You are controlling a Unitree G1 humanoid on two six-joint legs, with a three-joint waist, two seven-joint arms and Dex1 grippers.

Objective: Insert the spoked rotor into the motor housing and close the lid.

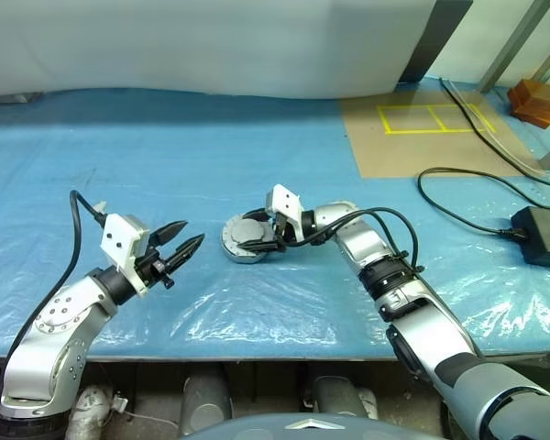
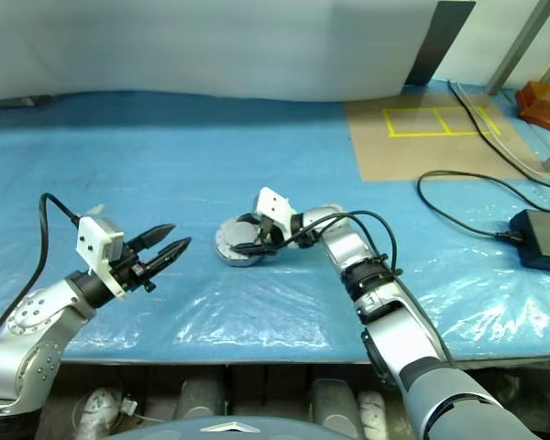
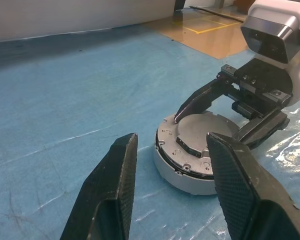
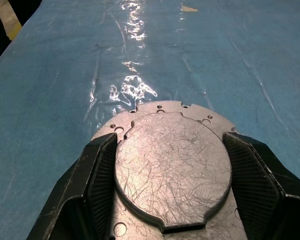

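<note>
Right wrist view: the flat round grey metal lid (image 4: pixel 172 167) lies plain side up on the round pale silver motor housing (image 4: pixel 155 111), right between the right gripper (image 4: pixel 172 175) and its two black fingers. They stand close on each side of the lid; I cannot tell if they touch it. The left gripper (image 1: pixel 181 245) waits near the housing, half open and empty.

Silver arms, white wrist boxes, black cables, black-fingered left hand (image 1: pixel 184 245)

Pale silver motor housing (image 3: pixel 190 175) flat on blue sheet, plain-faced grey lid (image 4: pixel 172 167) seated on top
</note>
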